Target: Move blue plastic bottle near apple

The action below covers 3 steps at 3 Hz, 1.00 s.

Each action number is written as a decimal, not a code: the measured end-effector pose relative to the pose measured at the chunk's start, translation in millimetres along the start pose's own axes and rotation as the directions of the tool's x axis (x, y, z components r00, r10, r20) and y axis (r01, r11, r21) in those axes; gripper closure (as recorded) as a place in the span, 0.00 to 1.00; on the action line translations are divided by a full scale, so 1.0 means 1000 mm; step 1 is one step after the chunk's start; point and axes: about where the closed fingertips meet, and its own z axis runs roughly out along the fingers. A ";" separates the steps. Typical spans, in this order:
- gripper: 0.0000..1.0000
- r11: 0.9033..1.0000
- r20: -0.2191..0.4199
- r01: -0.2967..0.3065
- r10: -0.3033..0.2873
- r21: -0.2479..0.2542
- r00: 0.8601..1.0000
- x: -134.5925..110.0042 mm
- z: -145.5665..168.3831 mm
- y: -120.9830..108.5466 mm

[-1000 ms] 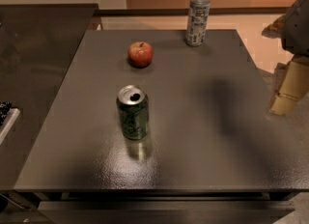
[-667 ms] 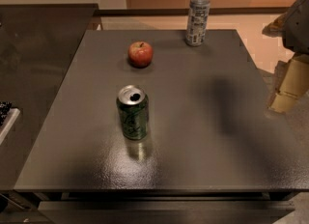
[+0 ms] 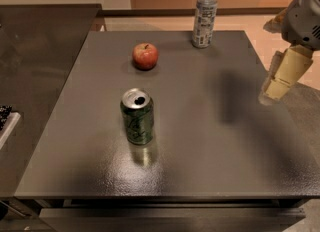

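At the far edge of the table (image 3: pixel 215 136), the blue plastic bottle (image 3: pixel 205 15) stands upright, right of the apple (image 3: pixel 145 56). It looks light, thin-walled and tippy, so I'd grip mid-label. My gripper (image 3: pixel 272 88) hovers off the right edge, well apart from it. It is fully open.

The gripper (image 3: pixel 274 87) shows at the right edge of the scene, about mid-height: a blocky, cream-yellow piece with flat faces and squared edges, narrowing to a paler, slightly translucent tip at its lower end. Directly above it sits a rounded light-grey housing (image 3: pixel 301 13) with a matte finish, cut off by the edge of view. A small cluster of dark vent holes marks its right side.
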 end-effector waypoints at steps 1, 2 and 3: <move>0.00 0.999 0.067 -0.032 0.031 0.016 0.997 -0.009 0.012 -0.028; 0.00 0.997 0.134 -0.070 0.064 0.038 0.989 -0.020 0.019 -0.055; 0.00 0.990 0.187 -0.126 0.112 0.062 0.976 -0.029 0.030 -0.083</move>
